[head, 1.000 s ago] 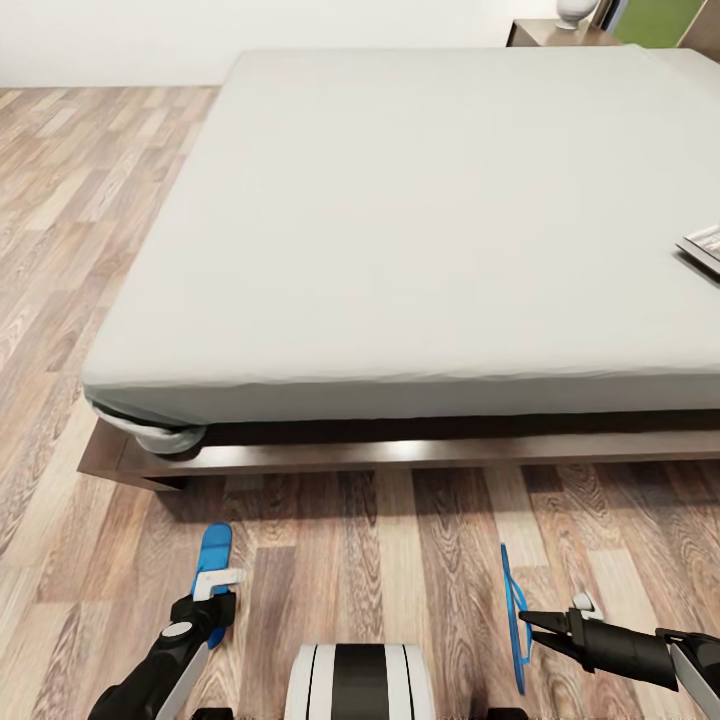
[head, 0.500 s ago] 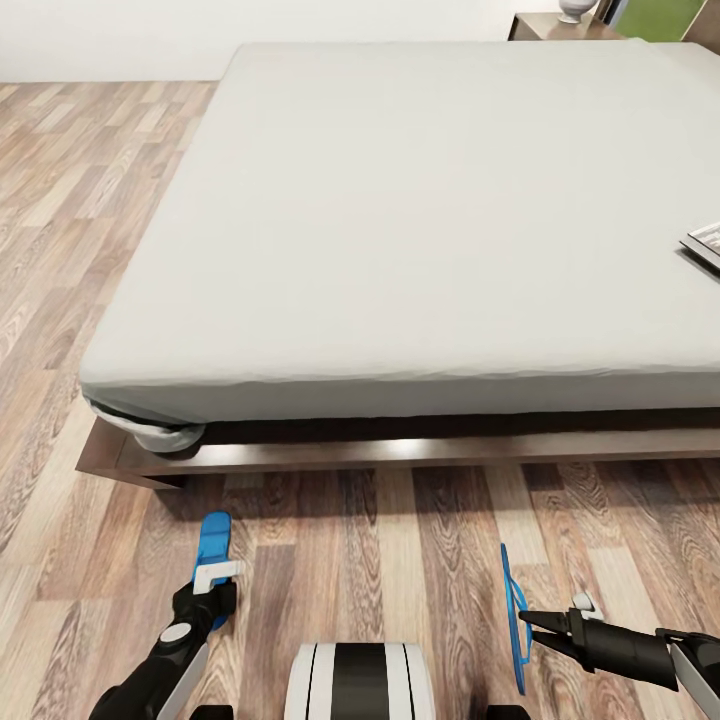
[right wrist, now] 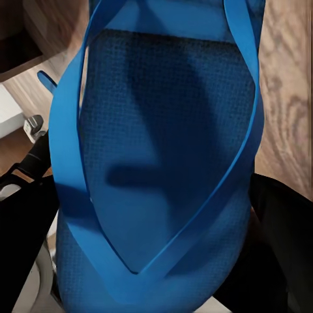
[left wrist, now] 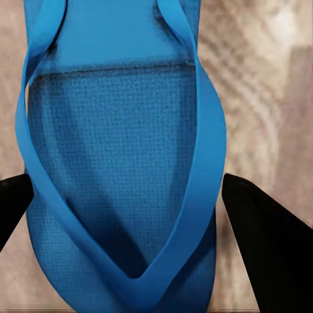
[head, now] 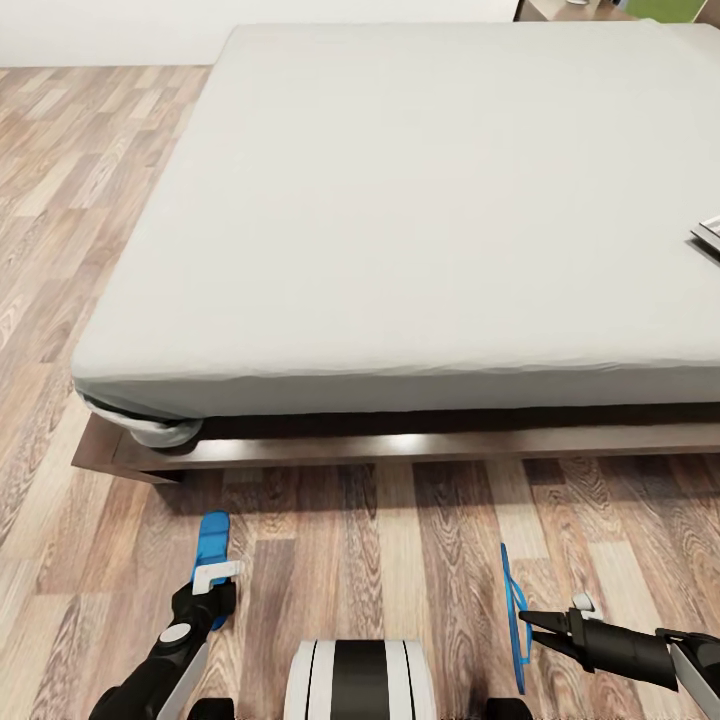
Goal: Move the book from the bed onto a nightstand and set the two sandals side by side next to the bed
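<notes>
Wood-plank floor lies open between bed edge and sandals.

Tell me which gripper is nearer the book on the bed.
Right. The right gripper, holding a sandal, is on the same side as the book at the mattress's right edge; the left gripper is far across.

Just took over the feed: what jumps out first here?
The big off-white bed spans the head view, with the book at its right edge. In front, over the plank floor, each tool holds a blue sandal: left tool one lying flat, right tool one on edge.
</notes>
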### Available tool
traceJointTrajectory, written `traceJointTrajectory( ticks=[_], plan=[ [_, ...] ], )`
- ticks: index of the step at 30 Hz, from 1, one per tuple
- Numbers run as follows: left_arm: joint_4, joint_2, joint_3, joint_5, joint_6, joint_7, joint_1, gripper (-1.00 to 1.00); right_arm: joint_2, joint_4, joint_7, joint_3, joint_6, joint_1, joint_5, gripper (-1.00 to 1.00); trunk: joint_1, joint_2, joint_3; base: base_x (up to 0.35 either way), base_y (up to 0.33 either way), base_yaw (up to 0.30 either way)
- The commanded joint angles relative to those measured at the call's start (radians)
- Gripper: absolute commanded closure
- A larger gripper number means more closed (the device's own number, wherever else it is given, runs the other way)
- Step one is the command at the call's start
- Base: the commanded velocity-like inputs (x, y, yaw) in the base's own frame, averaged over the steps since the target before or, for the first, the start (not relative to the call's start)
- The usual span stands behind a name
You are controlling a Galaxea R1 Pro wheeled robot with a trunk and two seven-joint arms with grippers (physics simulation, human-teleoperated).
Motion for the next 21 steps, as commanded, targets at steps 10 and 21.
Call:
traceJointTrajectory(
  ticks=[10, 21],
  plan=[
    [-0.002, 0.002, -0.007, 0.008, 0.005, 0.009, 0.000, 1.00, 0.000, 0.000, 0.001, -0.001, 0.008, 0.000, -0.004, 1.00, 0.002, -0.001, -0.016, 0.000, 0.000, 0.000],
    [-0.002, 0.002, -0.007, 0.008, 0.005, 0.009, 0.000, 1.00, 0.000, 0.000, 0.001, -0.001, 0.008, 0.000, -0.004, 1.00, 0.004, -0.003, -0.039, 0.000, 0.000, 0.000]
  ],
)
